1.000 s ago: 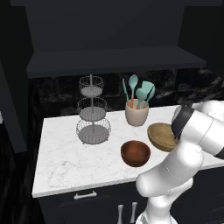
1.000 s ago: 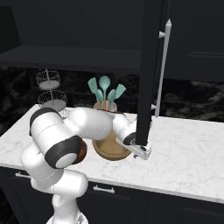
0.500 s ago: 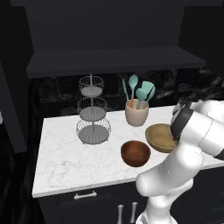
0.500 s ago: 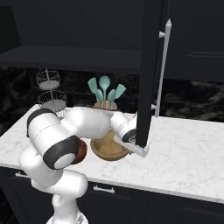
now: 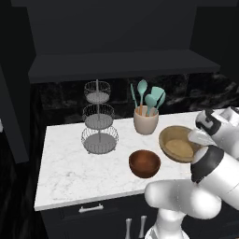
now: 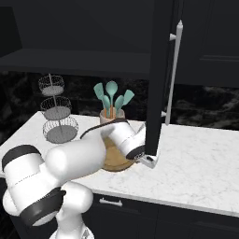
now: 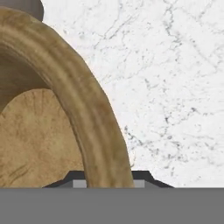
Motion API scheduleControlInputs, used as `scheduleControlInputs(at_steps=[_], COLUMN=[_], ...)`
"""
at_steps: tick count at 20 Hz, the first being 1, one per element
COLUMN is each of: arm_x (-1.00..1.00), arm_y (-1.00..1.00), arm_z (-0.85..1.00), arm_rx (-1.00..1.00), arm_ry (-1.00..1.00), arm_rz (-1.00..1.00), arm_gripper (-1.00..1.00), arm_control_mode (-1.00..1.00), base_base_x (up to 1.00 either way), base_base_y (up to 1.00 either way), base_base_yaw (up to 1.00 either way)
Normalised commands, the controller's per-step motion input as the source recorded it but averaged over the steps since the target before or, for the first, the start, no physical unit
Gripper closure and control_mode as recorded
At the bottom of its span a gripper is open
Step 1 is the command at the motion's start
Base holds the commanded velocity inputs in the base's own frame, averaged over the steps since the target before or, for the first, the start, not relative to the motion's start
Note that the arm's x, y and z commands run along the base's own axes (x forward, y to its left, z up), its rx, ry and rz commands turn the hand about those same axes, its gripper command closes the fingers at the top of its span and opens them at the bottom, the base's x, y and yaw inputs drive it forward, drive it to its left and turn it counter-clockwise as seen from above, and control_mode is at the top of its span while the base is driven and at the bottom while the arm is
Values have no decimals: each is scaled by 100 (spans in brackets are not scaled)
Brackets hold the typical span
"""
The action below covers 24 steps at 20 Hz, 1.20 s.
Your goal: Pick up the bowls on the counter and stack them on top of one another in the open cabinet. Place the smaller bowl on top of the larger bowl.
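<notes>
Tan wood, larger bowl: on counter, just right of utensil cup, beside smaller bowl.
Gripper: at bowl's rim; tips straddle rim wall, one each side. Clamped or not: can't tell.
Handling: prob. light, rigid, smooth; could slip or tip from one-sided hold.
Grip pt: rim wall, pinch deep.
Dest: open cabinet shelf above cup.

A dim kitchen is seen, with near-black walls, a dark veined backsplash behind the work surface, dark lower drawers with silver handles, and a tall dark door bearing a long silver handle.
</notes>
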Motion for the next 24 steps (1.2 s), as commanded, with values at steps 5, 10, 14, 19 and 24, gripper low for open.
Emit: scheduleControlInputs(at_steps=[5, 10, 14, 19, 24], arm_x=[-24, -17, -21, -26, -35], arm_y=[7, 18, 6, 6, 19], arm_z=[72, 78, 91, 82, 39], arm_rx=[0, 1, 6, 11, 4], arm_ry=[-8, -1, 1, 4, -13], arm_rz=[-1, -5, -5, -9, -24], arm_gripper=[100, 100, 100, 100, 100], arm_control_mode=[-100, -100, -100, -100, -100], base_base_x=[0, 0, 0, 0, 0], base_base_y=[0, 0, 0, 0, 0], base_base_yaw=[0, 0, 0, 0, 0])
